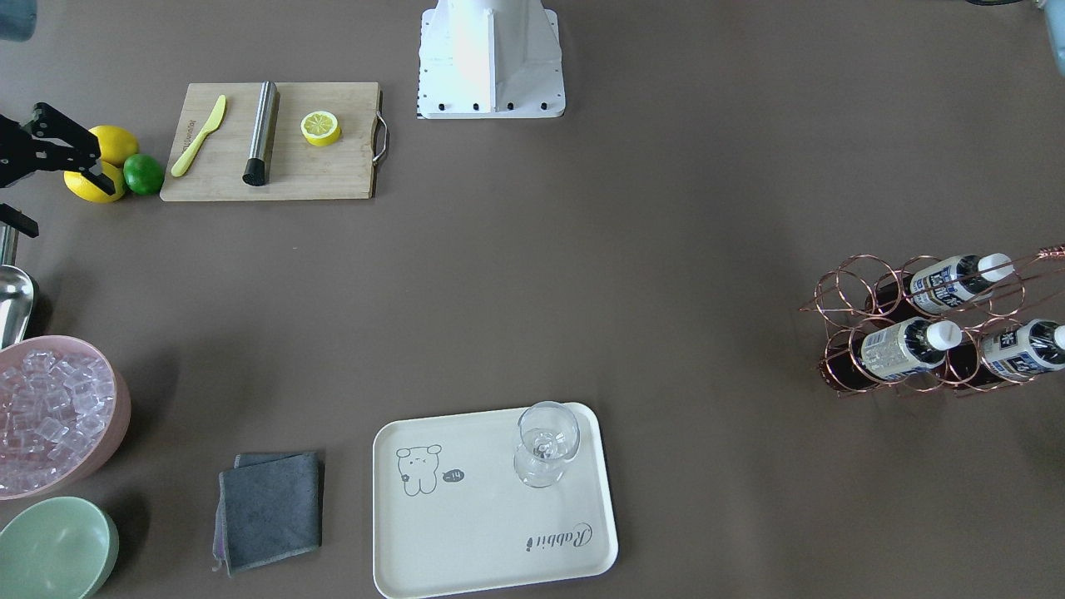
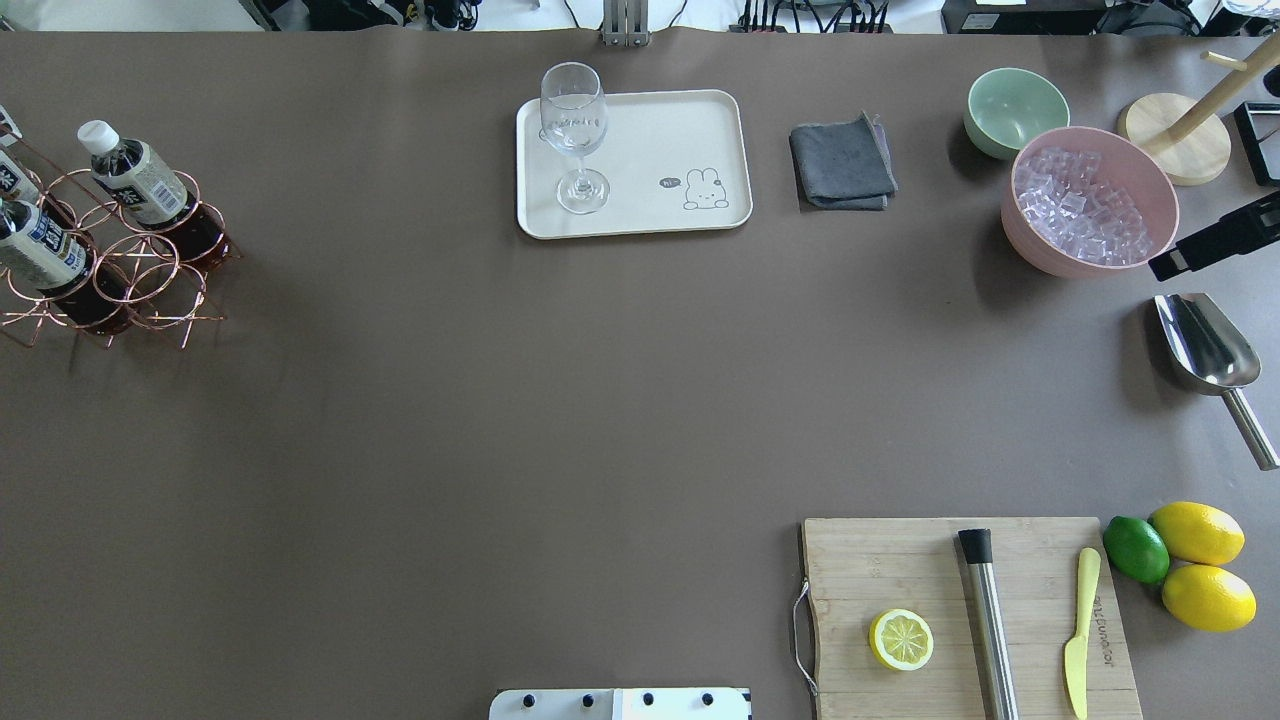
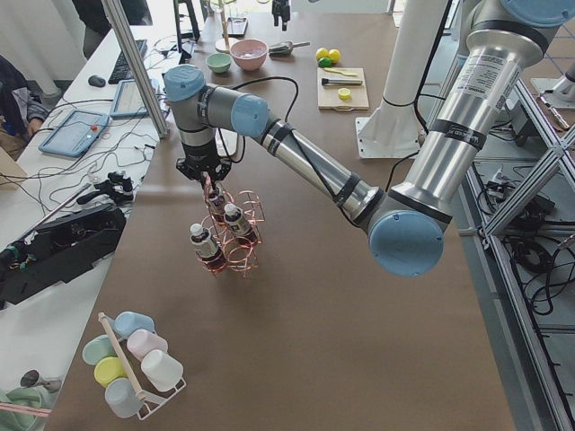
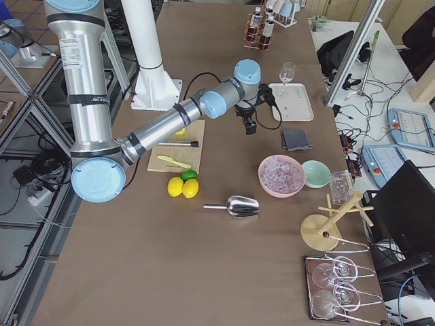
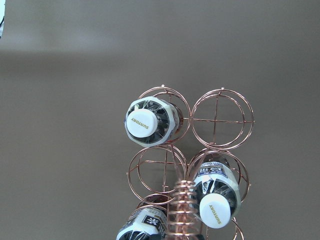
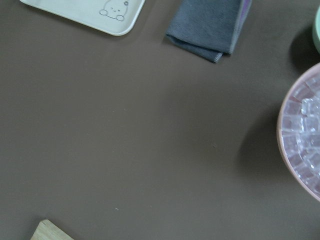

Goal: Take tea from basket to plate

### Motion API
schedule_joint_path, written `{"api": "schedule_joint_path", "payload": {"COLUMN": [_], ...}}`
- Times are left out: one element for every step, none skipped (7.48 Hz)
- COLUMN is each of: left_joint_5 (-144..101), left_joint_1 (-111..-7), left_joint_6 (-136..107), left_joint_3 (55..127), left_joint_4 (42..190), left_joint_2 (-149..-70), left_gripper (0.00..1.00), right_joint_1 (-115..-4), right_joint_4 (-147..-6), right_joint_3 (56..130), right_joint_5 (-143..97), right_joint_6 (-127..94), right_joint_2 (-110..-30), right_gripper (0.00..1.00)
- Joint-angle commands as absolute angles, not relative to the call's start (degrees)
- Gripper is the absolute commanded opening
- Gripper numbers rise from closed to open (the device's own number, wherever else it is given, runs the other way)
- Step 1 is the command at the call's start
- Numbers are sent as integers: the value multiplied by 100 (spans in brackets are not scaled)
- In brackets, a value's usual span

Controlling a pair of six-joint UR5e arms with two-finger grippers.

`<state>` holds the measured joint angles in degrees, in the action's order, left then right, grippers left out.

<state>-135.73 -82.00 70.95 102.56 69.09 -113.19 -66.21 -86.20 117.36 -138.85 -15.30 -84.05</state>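
Three tea bottles (image 1: pixel 903 348) with white caps stand in the copper wire basket (image 1: pixel 857 291) at the table's end on my left. The left wrist view looks straight down on a tea cap (image 5: pixel 142 122) and the basket's rings (image 5: pixel 222 117), with no fingers showing. My left gripper (image 3: pixel 208 180) is closed on the basket's top handle. The cream plate (image 1: pixel 466 532) lies at the far edge and carries a clear glass (image 1: pixel 545 441). My right gripper (image 1: pixel 91 179) hovers open and empty, high over the right side.
A cutting board (image 2: pixel 900 570) holds a lemon half, a steel rod and a yellow knife. Beside it are two lemons and a lime (image 2: pixel 1135 548). A pink bowl of ice (image 2: pixel 1090 200), a green bowl (image 2: pixel 1015 108), a grey cloth (image 2: pixel 842 165) and a steel scoop (image 2: pixel 1205 345) lie at the far right.
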Motion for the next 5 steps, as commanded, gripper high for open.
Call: {"api": "schedule_joint_path", "payload": {"left_joint_5": [-13579, -13605, -13605, -13614, -13658], "left_joint_1": [-7921, -7841, -7831, -7753, -7726], "left_joint_6": [6425, 6303, 5823, 5618, 5608], "left_joint_3": [10405, 10458, 10572, 10678, 10975], "left_joint_4": [6574, 6522, 6495, 6486, 6504], "left_joint_2": [-11636, -11672, -11689, -11689, -11672], "left_gripper": [0, 0, 0, 0, 0], "right_joint_1": [-6469, -6408, -6364, -6363, -6355], "right_joint_4": [-7535, -7480, -7479, -7479, -7479], "right_joint_3": [11446, 11304, 11329, 11303, 11294], "right_joint_5": [-13860, -13773, -13538, -13361, -13116], "right_joint_6": [-1757, -1758, -1749, -1758, -1749], "right_joint_2": [-8253, -8270, -8323, -8332, -8315], "right_gripper": [100, 100, 100, 100, 100]}}
